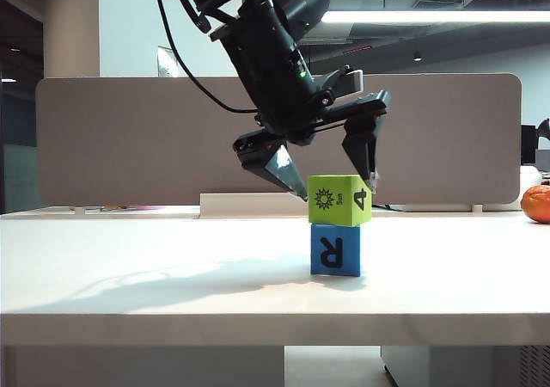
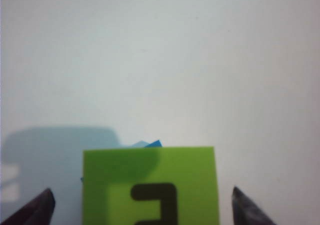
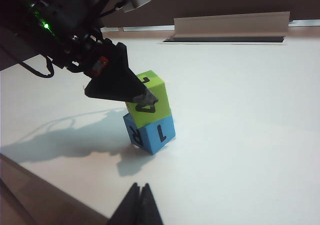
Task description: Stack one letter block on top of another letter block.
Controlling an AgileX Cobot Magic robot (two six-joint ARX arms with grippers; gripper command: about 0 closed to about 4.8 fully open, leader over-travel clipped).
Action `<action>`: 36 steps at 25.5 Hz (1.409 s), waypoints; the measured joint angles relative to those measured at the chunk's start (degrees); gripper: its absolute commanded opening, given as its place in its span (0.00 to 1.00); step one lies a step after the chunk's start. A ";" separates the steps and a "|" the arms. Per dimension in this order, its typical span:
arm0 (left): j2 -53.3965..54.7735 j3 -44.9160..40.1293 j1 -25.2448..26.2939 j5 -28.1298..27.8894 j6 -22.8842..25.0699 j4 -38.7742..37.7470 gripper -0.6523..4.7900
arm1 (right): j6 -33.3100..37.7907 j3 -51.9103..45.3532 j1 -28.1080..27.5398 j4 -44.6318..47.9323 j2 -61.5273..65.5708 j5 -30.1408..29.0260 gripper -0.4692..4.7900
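The lime-green letter block [image 1: 339, 200] with the sun symbol and "4" sits on top of the blue "R" letter block [image 1: 335, 249] on the white table [image 1: 155, 275]. My left gripper [image 1: 333, 185] is open and straddles the green block's upper part. In the left wrist view there is a bare gap between the green block [image 2: 150, 175] and each fingertip [image 2: 45, 202], and only a sliver of the blue block [image 2: 152, 144] shows behind it. The right wrist view shows the green block [image 3: 157, 92] on the blue block [image 3: 155, 132] from a distance. My right gripper [image 3: 140, 186] is shut and holds nothing.
An orange fruit [image 1: 537, 204] lies at the far right of the table. A grey partition panel [image 1: 129, 138] runs along the back, with a low white strip [image 1: 249, 205] at its foot. The table's front edge [image 1: 258, 327] is near the camera.
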 measured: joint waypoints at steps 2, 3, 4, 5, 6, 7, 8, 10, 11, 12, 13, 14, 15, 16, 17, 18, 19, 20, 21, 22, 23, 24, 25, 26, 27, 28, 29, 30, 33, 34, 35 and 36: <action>-0.02 0.68 0.02 0.00 0.02 -1.46 1.00 | 0.00 0.00 0.00 0.00 0.00 0.00 0.09; -0.09 1.05 0.02 0.00 0.17 -2.10 1.00 | 0.00 0.00 0.00 0.02 0.00 0.00 0.09; -0.26 1.51 0.15 0.00 0.55 -2.95 1.00 | -0.02 0.00 0.00 0.00 0.00 0.00 0.09; -0.44 2.01 0.24 0.02 0.81 -3.93 1.00 | -0.02 0.00 0.00 0.00 0.00 0.00 0.09; -1.36 3.15 0.57 -0.35 1.33 -6.32 1.00 | 0.00 0.00 0.00 -0.02 0.00 0.00 0.09; -1.86 3.63 0.83 -0.50 1.46 -7.21 1.00 | -0.02 0.00 0.00 0.02 0.00 0.00 0.09; -3.26 4.72 1.27 -0.96 1.51 -8.61 1.00 | -0.02 0.00 0.00 0.02 0.00 0.39 0.09; -5.64 5.09 2.12 -1.05 1.57 -9.09 1.00 | -0.02 0.00 0.00 0.00 -0.02 2.86 0.09; -6.49 5.09 2.40 -1.18 1.60 -9.18 0.89 | -0.02 0.00 0.00 0.00 0.00 3.85 0.09; -8.55 5.09 3.41 -1.95 1.64 -8.98 0.83 | -0.07 0.00 0.00 0.02 0.00 7.21 0.09; -9.40 5.09 3.89 -2.16 1.64 -8.85 0.67 | -0.09 0.00 -0.02 0.00 0.00 9.38 0.09; -11.17 5.09 5.09 -3.13 1.68 -8.31 0.60 | -0.11 0.00 -0.02 -0.02 0.00 12.83 0.09; -12.15 5.09 5.92 -3.48 1.90 -8.22 0.44 | -0.11 0.00 -0.02 0.00 0.00 14.12 0.09; -13.92 5.09 7.23 -3.52 3.02 -8.24 0.31 | -0.13 0.00 -0.02 0.00 0.00 16.76 0.09; -15.26 5.09 8.33 -3.78 4.55 -8.26 0.20 | -0.17 0.00 -0.02 0.00 0.00 19.63 0.09; -16.79 5.09 9.86 -3.87 6.21 -8.50 0.14 | -0.17 0.00 -0.02 0.00 0.00 22.45 0.09; -17.53 5.09 10.67 -3.89 6.75 -8.85 0.11 | -0.20 0.00 -0.02 0.00 0.00 23.39 0.09; -18.21 5.09 11.39 -4.00 7.13 -9.20 0.11 | -0.20 0.00 -0.02 0.00 0.00 24.46 0.09; -19.12 5.09 12.46 -4.85 7.67 -9.86 0.11 | -0.22 0.00 -0.04 0.00 0.00 25.97 0.09; -19.69 5.07 13.14 -5.86 8.00 -10.43 0.11 | -0.22 0.00 -0.04 0.00 0.00 26.62 0.09; -20.26 5.05 13.66 -7.21 8.61 -10.75 0.11 | -0.26 0.00 -0.04 0.00 0.00 27.43 0.09; -21.24 5.01 14.21 -9.35 10.10 -10.97 0.11 | -0.72 0.00 -0.09 0.00 0.00 29.11 0.09; -21.84 5.01 14.62 -10.19 10.99 -11.02 0.11 | -1.14 0.00 -0.13 0.00 0.00 29.75 0.09; -22.88 4.96 14.91 -10.88 12.35 -11.15 0.11 | -1.70 0.00 -0.15 0.00 0.00 30.21 0.09; -23.45 4.96 15.15 -10.97 12.70 -11.15 0.11 | -1.77 0.00 -0.15 0.00 0.00 30.18 0.09; -24.46 4.96 15.39 -11.02 13.09 -11.17 0.11 | -1.92 0.00 -0.15 0.02 0.00 30.21 0.09; -25.14 4.96 15.41 -11.06 13.22 -11.17 0.11 | -1.95 0.00 -0.15 0.02 0.00 30.18 0.09; -26.53 4.96 15.50 -11.19 13.27 -11.32 0.11 | -1.95 0.00 -0.15 0.24 0.00 30.18 0.09; -30.42 2.78 16.00 -11.08 13.27 -10.01 0.11 | -1.97 0.00 -0.15 2.12 0.00 30.18 0.09; -32.68 -0.07 16.11 -11.10 13.27 -8.74 0.11 | -1.97 0.00 -0.15 2.54 0.00 30.16 0.09; -33.92 -1.90 16.20 -11.15 13.29 -8.04 0.11 | -1.97 0.00 -0.15 2.67 0.00 30.14 0.09; -35.76 -4.81 16.20 -11.17 13.57 -7.02 0.11 | -1.97 0.00 -0.15 2.60 0.00 30.10 0.09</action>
